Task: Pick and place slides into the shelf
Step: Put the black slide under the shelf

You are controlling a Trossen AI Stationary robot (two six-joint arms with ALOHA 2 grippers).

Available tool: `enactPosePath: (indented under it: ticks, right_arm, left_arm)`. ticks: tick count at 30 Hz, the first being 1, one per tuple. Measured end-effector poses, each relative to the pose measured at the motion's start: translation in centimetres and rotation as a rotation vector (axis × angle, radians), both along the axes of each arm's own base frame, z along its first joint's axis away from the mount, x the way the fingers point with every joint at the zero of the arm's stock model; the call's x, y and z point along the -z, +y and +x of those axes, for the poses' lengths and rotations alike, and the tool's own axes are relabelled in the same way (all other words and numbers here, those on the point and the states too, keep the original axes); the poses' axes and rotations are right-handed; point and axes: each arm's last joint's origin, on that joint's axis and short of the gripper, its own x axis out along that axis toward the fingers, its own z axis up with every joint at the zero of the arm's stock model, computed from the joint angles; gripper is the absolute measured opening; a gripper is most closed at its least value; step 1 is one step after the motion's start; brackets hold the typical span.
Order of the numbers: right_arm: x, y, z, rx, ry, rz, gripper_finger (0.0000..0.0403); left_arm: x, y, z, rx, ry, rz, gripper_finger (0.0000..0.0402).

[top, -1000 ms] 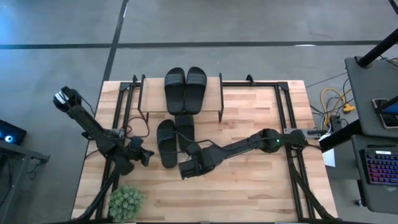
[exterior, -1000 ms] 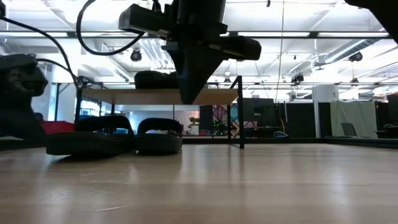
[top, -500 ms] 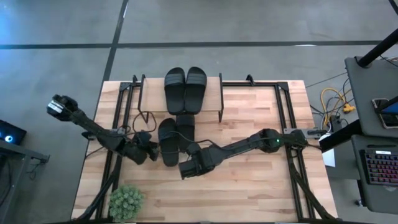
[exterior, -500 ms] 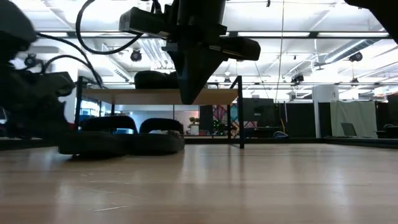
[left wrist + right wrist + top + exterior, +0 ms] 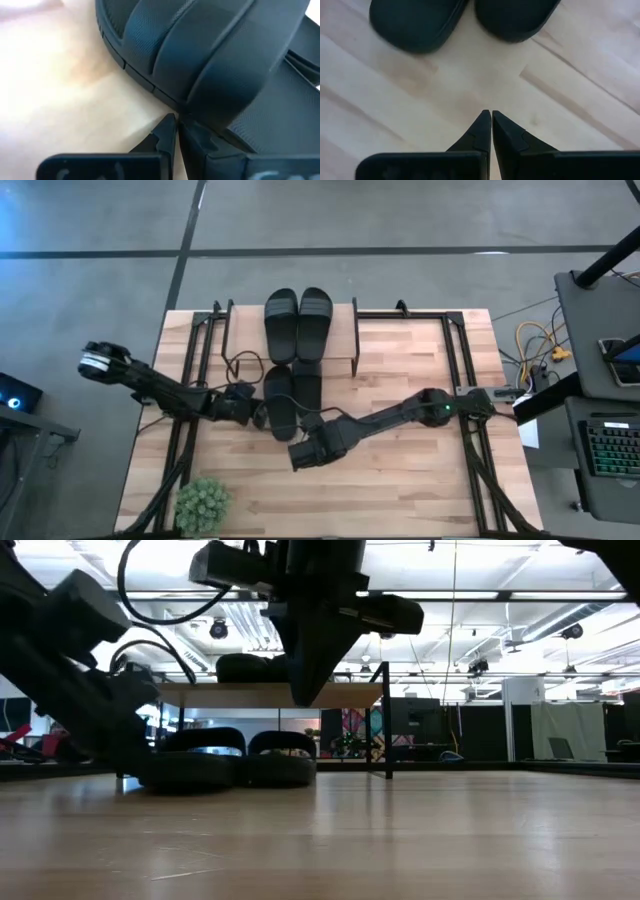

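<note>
Two black slides (image 5: 282, 310) (image 5: 313, 310) lie side by side on top of the shelf (image 5: 243, 332), a low wood board on black legs. Two more slides (image 5: 277, 402) (image 5: 305, 388) lie soles down on the table, their far ends under the shelf's near edge. My left gripper (image 5: 254, 409) is shut and sits against the left side of the left one. My right gripper (image 5: 303, 448) hangs shut above the bare table, just near of these two slides (image 5: 415, 22) (image 5: 512, 17). My left gripper, fingers shut, pushes with its fingertips (image 5: 170, 131) against the outer side of the left table slide, low at the sole's edge (image 5: 187, 107) below the strap. It comes from the table's left, slanting down. The slide lies flat on the table, against its neighbour.
A small green potted plant (image 5: 203, 502) stands at the table's near left corner. Black frame rails (image 5: 190, 350) (image 5: 462, 350) run along both sides of the table. The near and right parts of the tabletop (image 5: 400, 490) are bare wood.
My left gripper has swung from the near left toward the table's right and far side, turning as it went, and met the left table slide. Both table slides have slid a little right and farther under the shelf. The right gripper has kept still.
</note>
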Motion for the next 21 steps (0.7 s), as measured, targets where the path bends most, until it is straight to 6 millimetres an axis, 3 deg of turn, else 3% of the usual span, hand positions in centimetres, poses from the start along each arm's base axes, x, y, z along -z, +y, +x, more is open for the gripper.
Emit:
enactPosePath:
  ticks: [12,21]
  right_arm:
    - [0.0,1.5,-0.5,-0.019,0.000,0.029,0.0009]
    - [0.0,2.0,-0.6,-0.028,0.002,0.028,0.0009]
  left_arm:
    - [-0.3,1.8,0.7,-0.019,-0.019,0.100,0.0010]
    - [-0.3,1.6,0.7,0.036,-0.005,0.037,0.0010]
